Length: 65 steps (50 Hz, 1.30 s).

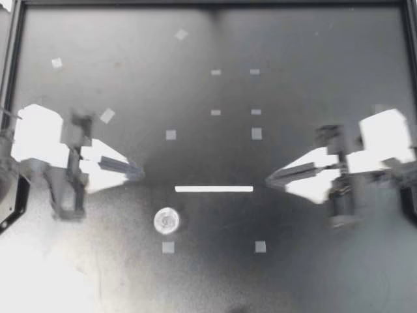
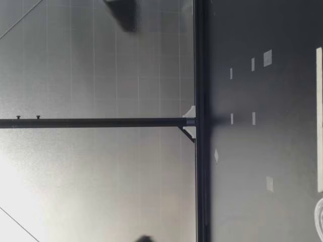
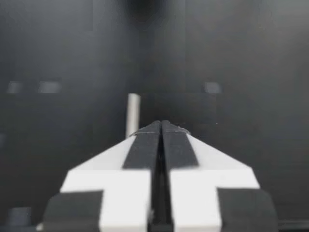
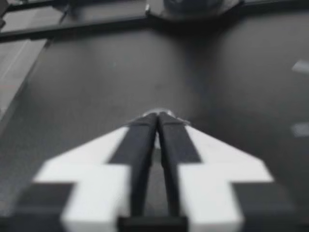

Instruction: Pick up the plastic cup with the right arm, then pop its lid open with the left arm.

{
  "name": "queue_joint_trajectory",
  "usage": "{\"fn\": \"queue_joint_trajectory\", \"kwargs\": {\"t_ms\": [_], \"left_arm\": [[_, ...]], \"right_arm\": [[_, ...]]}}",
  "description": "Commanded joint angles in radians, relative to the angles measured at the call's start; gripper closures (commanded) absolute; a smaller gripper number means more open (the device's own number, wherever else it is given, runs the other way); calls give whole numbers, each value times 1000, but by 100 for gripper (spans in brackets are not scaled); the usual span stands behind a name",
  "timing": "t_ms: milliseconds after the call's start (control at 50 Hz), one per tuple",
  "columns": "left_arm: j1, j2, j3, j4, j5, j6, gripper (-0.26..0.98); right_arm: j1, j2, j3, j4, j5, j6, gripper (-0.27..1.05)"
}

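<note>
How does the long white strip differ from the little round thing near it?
The white strip is long, straight and plain; the round thing is a small disc with swirled rings. The strip lies midway between my left tool and right tool; the round thing sits nearer the left one. Both lie on the dark table, untouched.

Strip crosswise, roll — near its left end
</note>
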Motion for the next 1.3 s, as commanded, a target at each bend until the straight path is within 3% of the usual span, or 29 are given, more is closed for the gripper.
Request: {"fn": "queue_joint_trajectory", "kwargs": {"t_ms": [0, 140, 540, 1280], "left_arm": [[-23, 52, -9, -2, -49, -15, 74], [-34, 153, 3, -2, -89, -74, 74], [-81, 377, -38, -2, -126, -107, 74], [-101, 400, -17, -2, -126, -94, 74]], "right_arm": [[11, 126, -60, -8, -84, 32, 32], [11, 307, -169, -11, -100, 64, 16], [25, 497, -337, -14, 89, 84, 14], [48, 647, -543, -15, 179, 86, 14]]}}
